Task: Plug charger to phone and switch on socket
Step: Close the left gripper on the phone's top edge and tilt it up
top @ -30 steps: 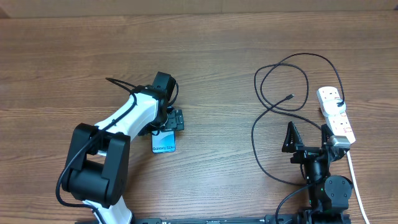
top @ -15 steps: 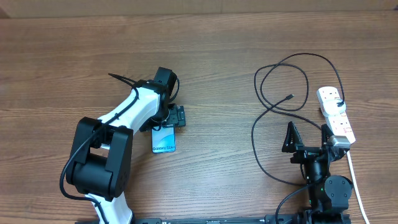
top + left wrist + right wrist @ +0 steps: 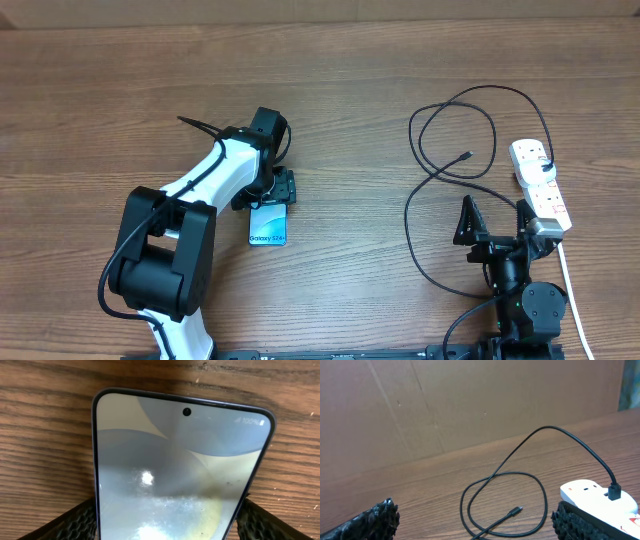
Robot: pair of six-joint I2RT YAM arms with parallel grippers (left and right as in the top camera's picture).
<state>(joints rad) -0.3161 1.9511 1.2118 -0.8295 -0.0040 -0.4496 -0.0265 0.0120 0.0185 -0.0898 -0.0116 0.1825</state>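
The phone lies flat on the wooden table with its screen lit, and its upper end fills the left wrist view. My left gripper straddles it, a black finger pressed against each long edge. The charger lies looped at the right, its connector tip free on the wood and its other end plugged into the white socket. My right gripper stands open near the front edge, short of the charger tip and the socket.
The socket's white cord runs down to the front edge beside the right arm's base. A brown cardboard wall stands behind the table. Bare wood lies between the phone and the charger loop.
My left gripper's jaws have narrowed onto the phone's edges, and the phone has shifted slightly right. The right arm, charger and socket have not moved.
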